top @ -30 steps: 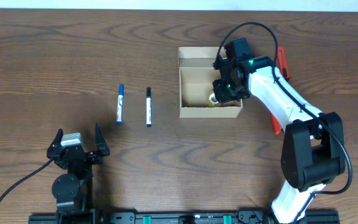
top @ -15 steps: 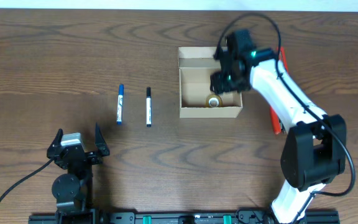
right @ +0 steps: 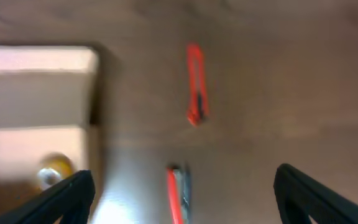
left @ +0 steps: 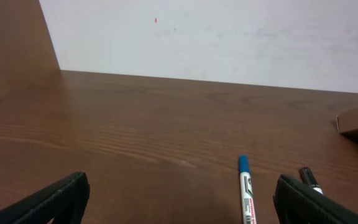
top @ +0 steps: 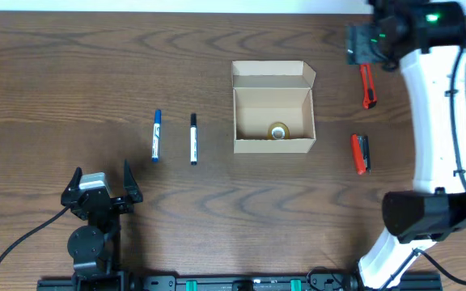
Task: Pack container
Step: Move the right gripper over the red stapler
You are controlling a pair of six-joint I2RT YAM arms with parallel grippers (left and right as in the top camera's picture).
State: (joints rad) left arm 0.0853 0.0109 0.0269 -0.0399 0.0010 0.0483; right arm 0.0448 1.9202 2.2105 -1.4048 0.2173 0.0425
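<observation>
Left end effector: at the near edge of the tabletop, fingers spread wide, nothing between them.

Beyond it lie a blue marker and a black marker, side by side but apart, both pointing away from the robot.

The container sits right of the markers at mid-table. Its flap lid is folded back on the far side and its opening is uncovered. A small yellowish tape roll rests inside, close to the near wall.

To the container's right, well apart from it, lies a red-and-black tool. A red utility knife lies farther back.

Right end effector: raised over the far right corner above the knife, fingers wide, holding nothing. The wrist view is blurred.
</observation>
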